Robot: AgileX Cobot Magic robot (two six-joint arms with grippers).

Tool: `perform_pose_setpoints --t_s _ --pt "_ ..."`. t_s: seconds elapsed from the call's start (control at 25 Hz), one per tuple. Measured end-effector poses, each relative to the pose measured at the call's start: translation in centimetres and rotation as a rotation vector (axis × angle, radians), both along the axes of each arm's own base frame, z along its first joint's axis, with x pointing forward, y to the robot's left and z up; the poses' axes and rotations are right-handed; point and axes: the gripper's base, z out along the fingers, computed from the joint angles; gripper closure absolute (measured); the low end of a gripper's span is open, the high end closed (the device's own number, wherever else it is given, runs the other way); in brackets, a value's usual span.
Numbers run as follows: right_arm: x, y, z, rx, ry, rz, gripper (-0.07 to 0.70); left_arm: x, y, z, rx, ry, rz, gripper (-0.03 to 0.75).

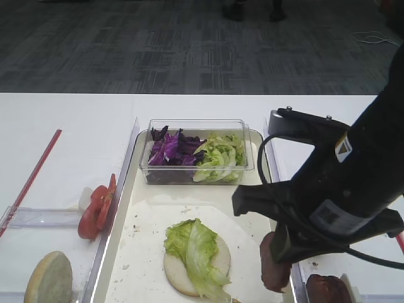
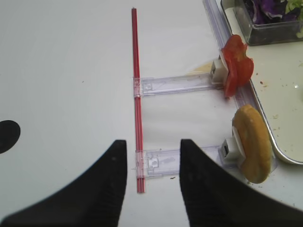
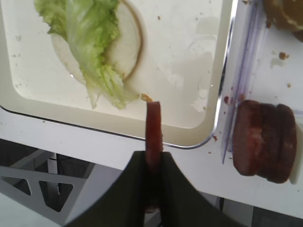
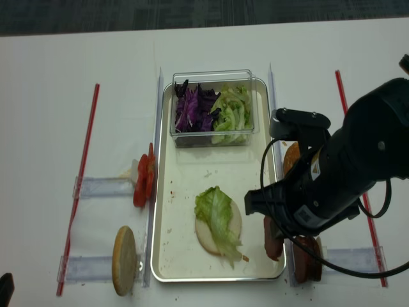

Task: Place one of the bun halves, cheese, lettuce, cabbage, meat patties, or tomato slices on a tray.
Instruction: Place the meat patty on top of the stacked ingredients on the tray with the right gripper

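A patty (image 3: 153,128) is clamped edge-up in the right jaws (image 3: 152,163), hung right over the tray's (image 1: 120,214) near right corner. On the tray floor a pale bun half (image 1: 218,257) is topped with a lettuce leaf (image 1: 192,246). More patties (image 3: 264,141) are stacked on the bench (image 2: 66,71) just outside the rim. The left jaws (image 2: 152,156) are partly open over the bench, nothing gripped.

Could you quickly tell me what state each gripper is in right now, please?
Left gripper: open, holding nothing.
Right gripper: shut on a meat patty, held edge-up over the tray rim.
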Motion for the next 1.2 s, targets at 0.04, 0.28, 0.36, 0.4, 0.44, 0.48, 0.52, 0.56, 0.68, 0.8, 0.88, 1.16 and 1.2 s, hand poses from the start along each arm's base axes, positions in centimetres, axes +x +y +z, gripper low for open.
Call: perform_pose_setpoints --t_s 0.04,0.28,0.36,0.4,0.44,0.48,0.52,0.56,0.68,0.8,0.88,1.16,1.2 --pt "0.1 0.1 0.0 0.011 -0.007 -0.001 0.560 0.0 0.0 0.0 0.000 0.000 0.000 0.431" --pt "0.4 0.9 0.3 0.103 -0.050 0.008 0.560 0.0 0.0 0.0 0.000 0.000 0.000 0.431" --pt "0.5 1.2 0.1 0.129 -0.039 0.013 0.560 0.0 0.0 0.0 0.000 0.000 0.000 0.431" --pt "0.6 1.4 0.0 0.137 -0.035 0.019 0.560 0.0 0.0 0.0 0.000 0.000 0.000 0.431" --pt "0.7 1.6 -0.3 0.145 -0.027 0.024 0.560 0.0 0.0 0.0 0.000 0.000 0.000 0.431" --pt "0.8 1.8 -0.5 0.153 -0.017 0.024 0.560 0.0 0.0 0.0 0.000 0.000 0.000 0.431" --pt "0.9 2.0 -0.7 0.163 -0.014 0.025 0.560 0.0 0.0 0.0 0.000 0.000 0.000 0.431" --pt "1.1 2.2 -0.9 0.171 -0.017 0.028 0.560 0.0 0.0 0.0 0.000 0.000 0.000 0.431" --pt "1.5 2.8 -1.4 0.208 -0.026 0.028 0.560 0.0 0.0 0.0 0.000 0.000 0.000 0.431" --pt "1.9 3.5 -2.2 0.247 -0.010 0.023 0.560 0.0 0.0 0.0 0.000 0.000 0.000 0.431" --pt "2.2 4.0 -2.8 0.266 0.010 0.027 0.560 0.0 0.0 0.0 0.000 0.000 0.000 0.431" --pt "3.1 5.2 -4.6 0.331 0.011 0.021 0.560 0.0 0.0 0.0 0.000 0.000 0.000 0.431" --pt "3.3 5.3 -4.8 0.335 0.012 0.017 0.560 0.0 0.0 0.0 0.000 0.000 0.000 0.431"
